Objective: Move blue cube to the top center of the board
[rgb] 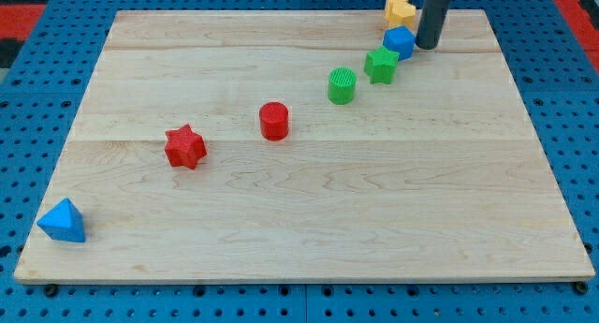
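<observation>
The blue cube (400, 41) sits near the view's top right of the wooden board (299, 220). My tip (427, 46) is just to the cube's right, touching or almost touching it. A yellow block (400, 6) stands right behind the cube, toward the view's top. A green star block (381, 66) lies right at the cube's lower left.
A green cylinder (342, 85), a red cylinder (274, 121) and a red star block (185, 146) run in a diagonal line toward the view's lower left. A blue pyramid-like block (63, 221) sits at the bottom left corner. Blue pegboard surrounds the board.
</observation>
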Robot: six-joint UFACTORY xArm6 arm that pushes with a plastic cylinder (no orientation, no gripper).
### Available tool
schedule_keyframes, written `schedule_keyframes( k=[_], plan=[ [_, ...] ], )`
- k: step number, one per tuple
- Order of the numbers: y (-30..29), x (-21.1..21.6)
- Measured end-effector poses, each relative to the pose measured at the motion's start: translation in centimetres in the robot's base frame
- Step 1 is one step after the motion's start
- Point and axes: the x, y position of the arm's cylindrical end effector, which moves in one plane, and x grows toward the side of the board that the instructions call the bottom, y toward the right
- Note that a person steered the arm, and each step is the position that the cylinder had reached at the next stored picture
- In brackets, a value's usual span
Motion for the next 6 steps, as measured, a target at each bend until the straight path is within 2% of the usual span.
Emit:
schedule_keyframes(
  k=[2, 3, 5, 6],
  plan=[
    [-11.2, -3.3],
    [-15.0, -4.8],
    [-16.2, 0.7],
    [-20.1, -0.9]
  ],
)
